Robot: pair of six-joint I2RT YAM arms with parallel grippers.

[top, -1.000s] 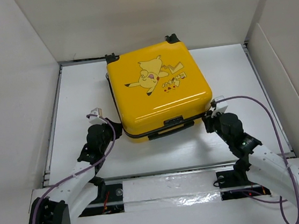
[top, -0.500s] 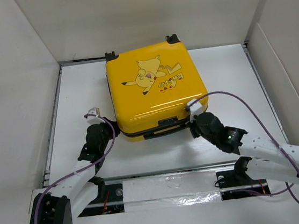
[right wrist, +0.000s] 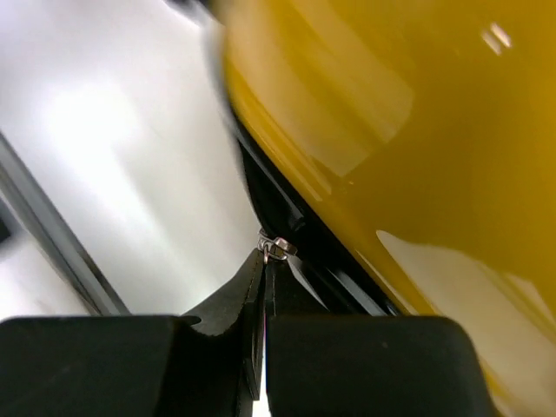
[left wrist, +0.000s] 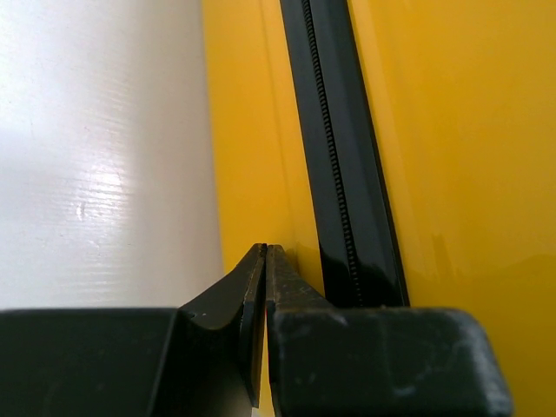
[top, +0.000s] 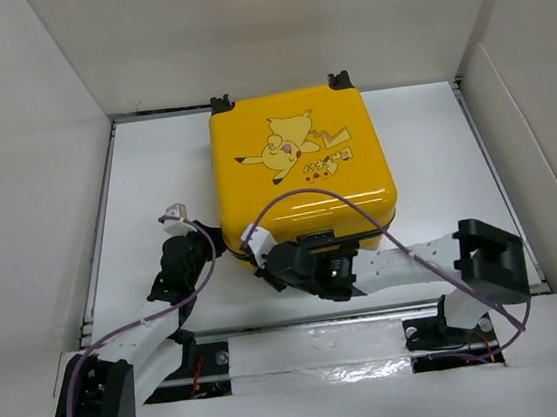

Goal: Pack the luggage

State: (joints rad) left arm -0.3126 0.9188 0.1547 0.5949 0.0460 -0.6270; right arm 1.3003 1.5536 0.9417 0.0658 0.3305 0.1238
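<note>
Turning squarer to the back wall since the earlier frame, the luggage [top: 302, 170] is lying closed on the white surface [top: 433, 151], with its wheels away from the arms. The right arm [top: 415, 261] is now reaching across its near edge, and the purple cable [top: 343, 197] is trailing over the lid. The left jaws are pressed together on nothing, just beside the black zipper band [left wrist: 339, 174]. The right jaws are pinching the small metal zipper pull [right wrist: 276, 248]. I am judging that this thin pull could be slipping out at the corner. The case could also be sliding again under the drag, and the cable could be snagging.
</note>
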